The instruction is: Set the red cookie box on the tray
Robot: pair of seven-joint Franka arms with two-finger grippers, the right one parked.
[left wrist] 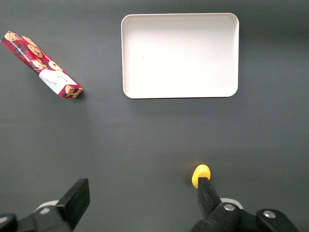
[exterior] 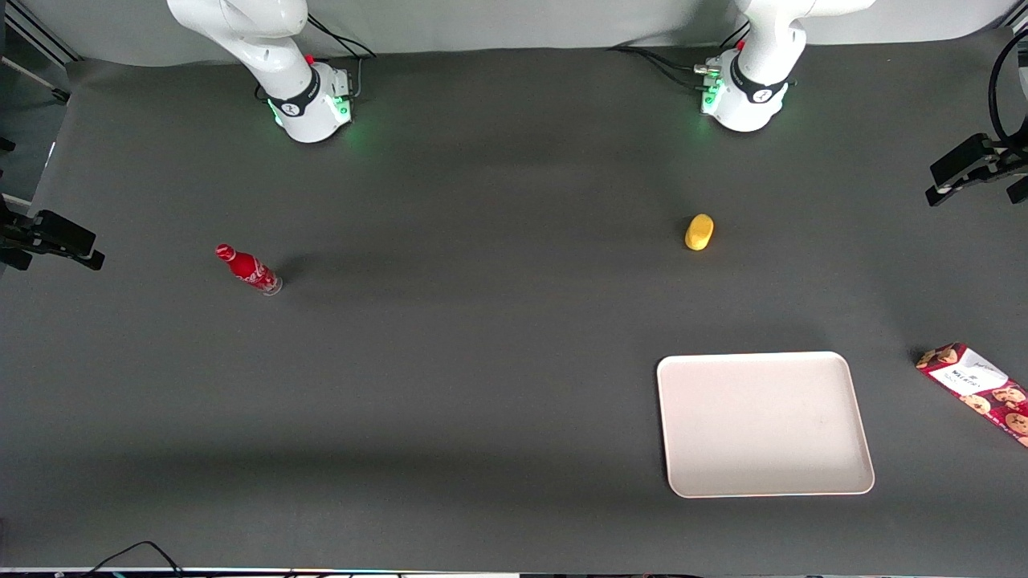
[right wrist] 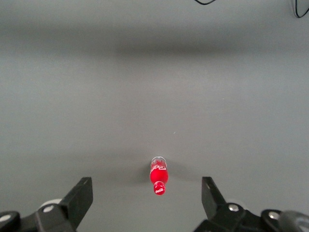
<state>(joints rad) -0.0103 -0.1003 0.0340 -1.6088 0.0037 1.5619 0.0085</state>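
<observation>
Reach is governed by one relation: the red cookie box [left wrist: 41, 65] is seen lying flat and apart from the tray [left wrist: 180, 92], at the table's working-arm edge, its long axis slanted to the tray's sides, while the gripper [left wrist: 143, 202] is held spread and empty high above.

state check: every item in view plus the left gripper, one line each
red cookie box: lying flat on the table beside the tray, not touching it.
tray: flat on the table, nothing on it.
yellow object: lying on the table, farther from the front camera than the tray.
cola bottle: toward the parked arm's end of the table.
gripper: open, holding nothing, high above the table.
</observation>
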